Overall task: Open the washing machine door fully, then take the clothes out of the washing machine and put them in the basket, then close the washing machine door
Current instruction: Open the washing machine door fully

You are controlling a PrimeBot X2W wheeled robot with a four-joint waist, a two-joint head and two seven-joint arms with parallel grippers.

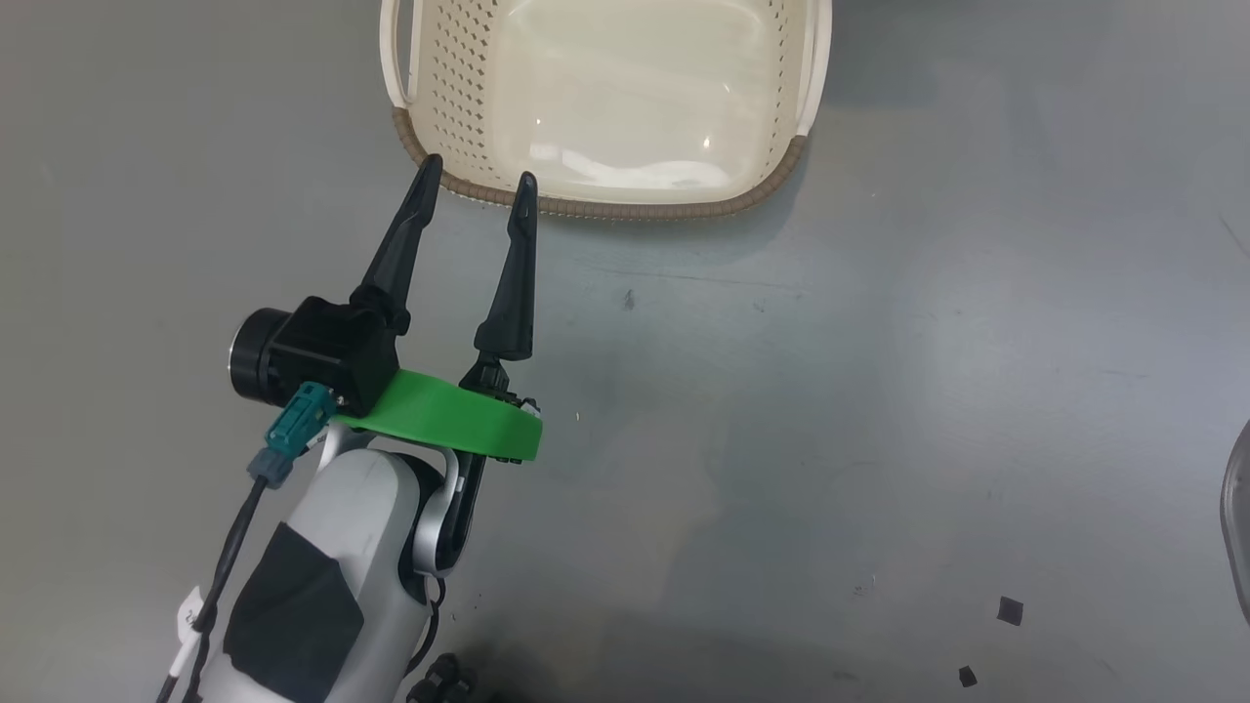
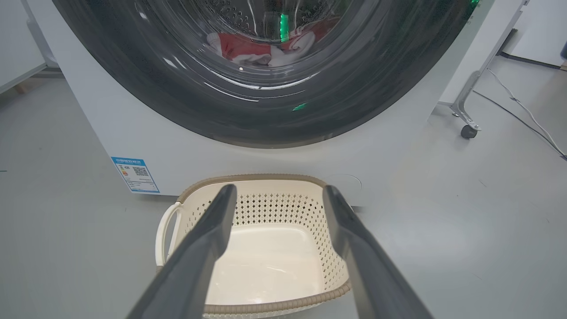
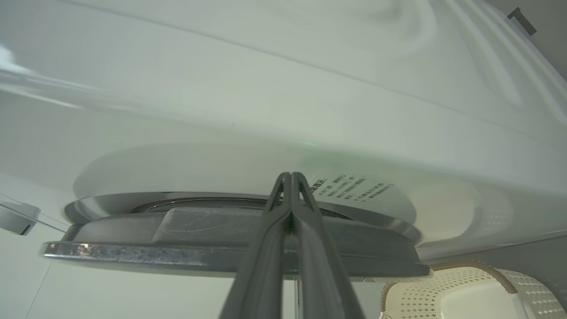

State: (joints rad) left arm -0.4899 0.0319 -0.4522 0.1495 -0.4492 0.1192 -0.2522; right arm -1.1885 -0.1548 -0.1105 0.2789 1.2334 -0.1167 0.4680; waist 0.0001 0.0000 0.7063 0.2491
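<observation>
The basket [image 1: 605,208] is set on the floor [image 1: 879,391] directly before the washing machine [image 2: 88,110], close to its lower front. The washing machine door [image 2: 177,97] is placed above and behind the basket, and the clothes [image 2: 241,46] are seen behind its window, inside the drum. In the left wrist view, a label [image 2: 135,174] is fixed left of the basket, and a wheeled stand [image 2: 469,110] is placed right of the machine. The left gripper [image 1: 479,171] is held before the basket's near rim; the right gripper [image 3: 290,175] is pointed at the door's edge.

Left gripper [image 1: 476,181] spread wide, empty, fingers pointing forward; pale forearm [image 1: 332,547] below. Right gripper [image 3: 291,176] closed, fingertips together.
</observation>
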